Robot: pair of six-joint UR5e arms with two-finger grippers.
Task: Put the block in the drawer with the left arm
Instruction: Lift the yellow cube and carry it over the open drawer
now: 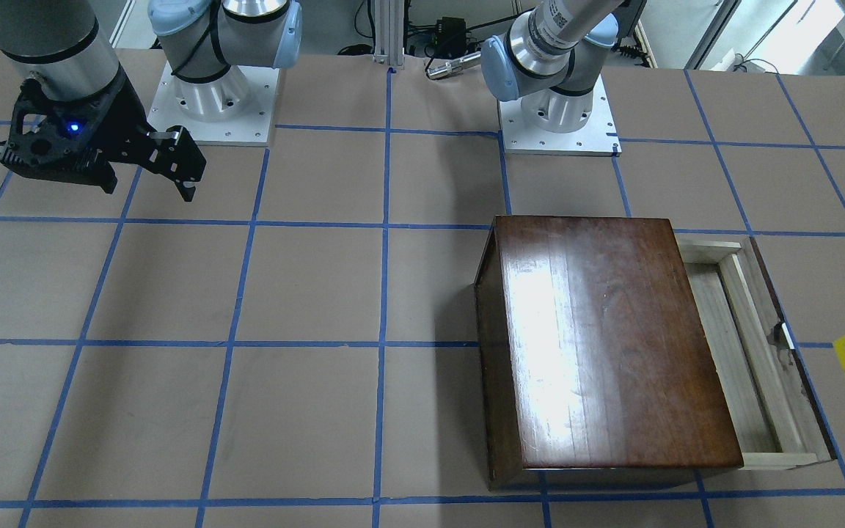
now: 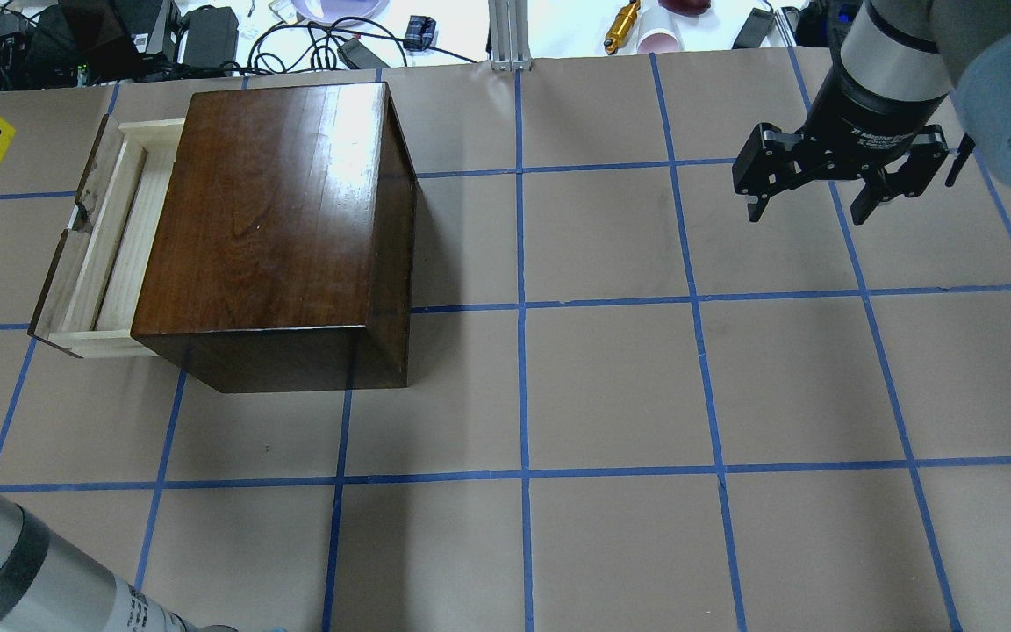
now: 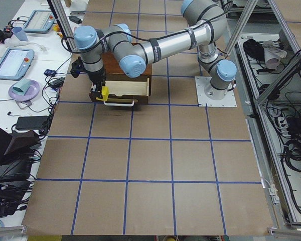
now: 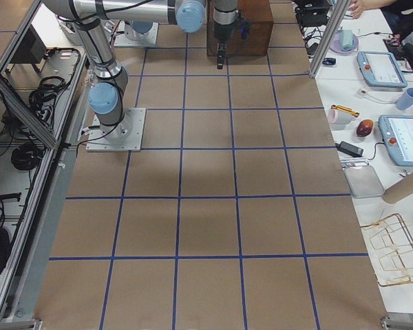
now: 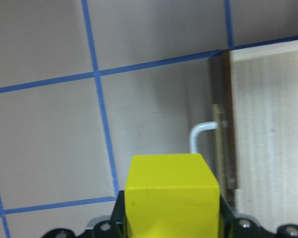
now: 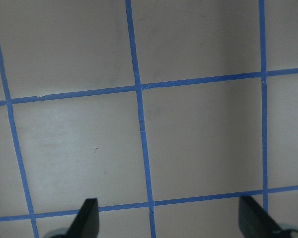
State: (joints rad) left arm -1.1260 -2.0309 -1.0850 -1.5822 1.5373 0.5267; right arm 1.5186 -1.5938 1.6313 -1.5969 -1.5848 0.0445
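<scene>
My left jaws were clamped on the yellow block, holding it in the air over the worktop. It sat just outside the dark front of the drawer, beside the metal pull. The drawer stood pulled partway out of the glossy dark box, showing a strip of pale tray.

To do this well, I judged, I had to carry the block sideways over the front and the pull, high enough to clear both. Then I had to centre it over that strip, which looked narrow between the front and the box's edge. Only then should I lower and let go; released from high up, the cube might bounce out.

My right jaws hung wide apart and empty, well away from the box.

The worktop was a flat brown sheet gridded with blue tape. Past its far edge lay cables and chargers, and a side bench carried tablets.
</scene>
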